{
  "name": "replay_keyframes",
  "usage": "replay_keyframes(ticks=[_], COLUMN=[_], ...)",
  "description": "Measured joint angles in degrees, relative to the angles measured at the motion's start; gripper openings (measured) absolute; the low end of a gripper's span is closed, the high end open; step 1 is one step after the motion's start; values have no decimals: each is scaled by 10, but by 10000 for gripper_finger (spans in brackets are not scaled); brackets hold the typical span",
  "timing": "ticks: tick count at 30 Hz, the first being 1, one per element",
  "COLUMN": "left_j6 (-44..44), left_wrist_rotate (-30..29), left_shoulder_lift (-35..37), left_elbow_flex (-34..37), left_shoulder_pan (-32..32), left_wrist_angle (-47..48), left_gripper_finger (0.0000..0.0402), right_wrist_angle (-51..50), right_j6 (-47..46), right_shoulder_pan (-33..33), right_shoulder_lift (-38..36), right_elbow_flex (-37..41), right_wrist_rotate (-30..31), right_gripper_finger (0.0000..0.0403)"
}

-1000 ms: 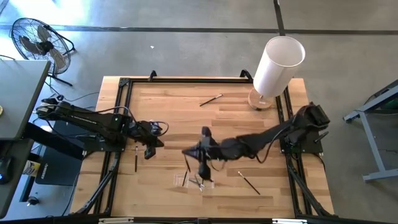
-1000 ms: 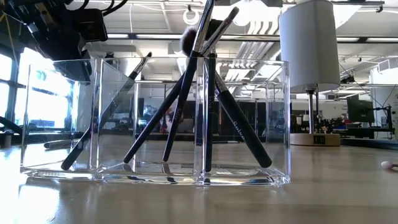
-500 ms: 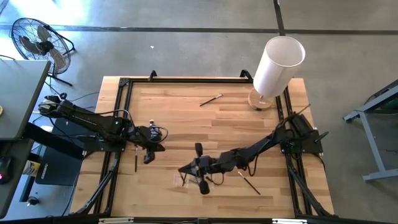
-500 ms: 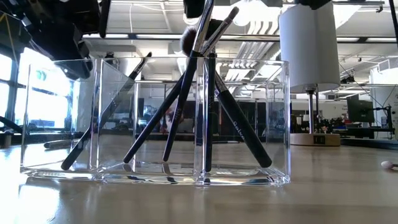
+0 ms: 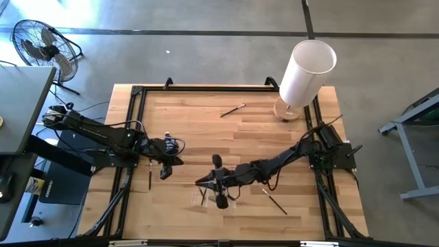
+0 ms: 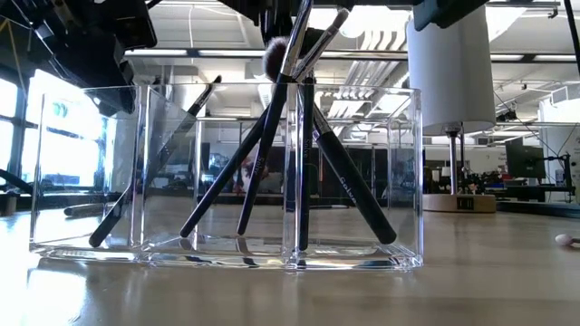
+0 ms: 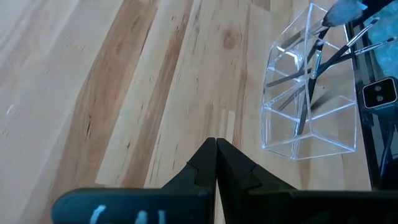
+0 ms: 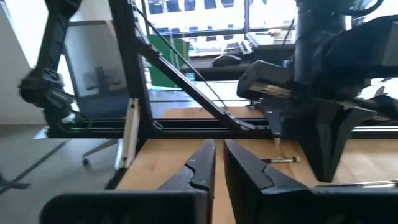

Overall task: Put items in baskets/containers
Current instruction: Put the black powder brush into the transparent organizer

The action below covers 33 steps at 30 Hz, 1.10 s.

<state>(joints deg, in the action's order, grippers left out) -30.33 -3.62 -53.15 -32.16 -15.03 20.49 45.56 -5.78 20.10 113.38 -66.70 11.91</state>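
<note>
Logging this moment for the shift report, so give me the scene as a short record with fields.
holder: clear holder, near table edge
brushes inside: several brushes, leaning
loose brushes: far brush; near brush; left brush
left end effector: shut, empty, left of holder
right end effector: slightly open, empty, over holder
other: white cylinder, far right corner

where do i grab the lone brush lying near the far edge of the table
Grip the brush at mid-handle, coming straight down from above with the fingers set across its length. It lies flat and diagonal on the bare table with nothing touching it, so the thin handle is probably easiest to pinch from its two long sides.
</note>
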Motion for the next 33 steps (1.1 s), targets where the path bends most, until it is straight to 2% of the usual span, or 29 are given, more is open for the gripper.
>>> replay_keyframes(ticks=[3, 9, 12, 15, 20, 24, 26, 29, 33], left_j6=[0, -2, -51, -140, -221, -223, -236, -288, -388], left_wrist_rotate=[0, -6, -40, -95, -193, -297, -331, -322, -223], left_shoulder_lift=[0, 0, 0, 0, 0, 0, 0, 0, -12], left_elbow_flex=[0, 0, 0, 0, 0, 0, 0, 0, -1], left_shoulder_pan=[0, 0, 0, 0, 1, 1, 1, 25, 116], left_wrist_angle=[0, -9, -10, 2, 45, 52, 54, 79, 153], left_gripper_finger=[0, 1, 2, 17, 83, 142, 160, 169, 171], right_wrist_angle=[-3, -22, -105, -249, -530, -740, -825, -936, -1052], right_j6=[-8, 33, 61, 48, -125, -266, -328, -421, -540], right_shoulder_pan=[-7, -22, -35, -47, -72, -88, -89, -89, -91], right_shoulder_lift=[0, -24, -69, -130, -236, -294, -311, -322, -323], right_elbow_flex=[0, 0, 0, 0, 0, 0, 0, 0, 2], right_wrist_rotate=[-25, -16, 26, 102, 223, 255, 270, 303, 321], right_gripper_finger=[53, 93, 100, 99, 83, 69, 62, 52, 36])
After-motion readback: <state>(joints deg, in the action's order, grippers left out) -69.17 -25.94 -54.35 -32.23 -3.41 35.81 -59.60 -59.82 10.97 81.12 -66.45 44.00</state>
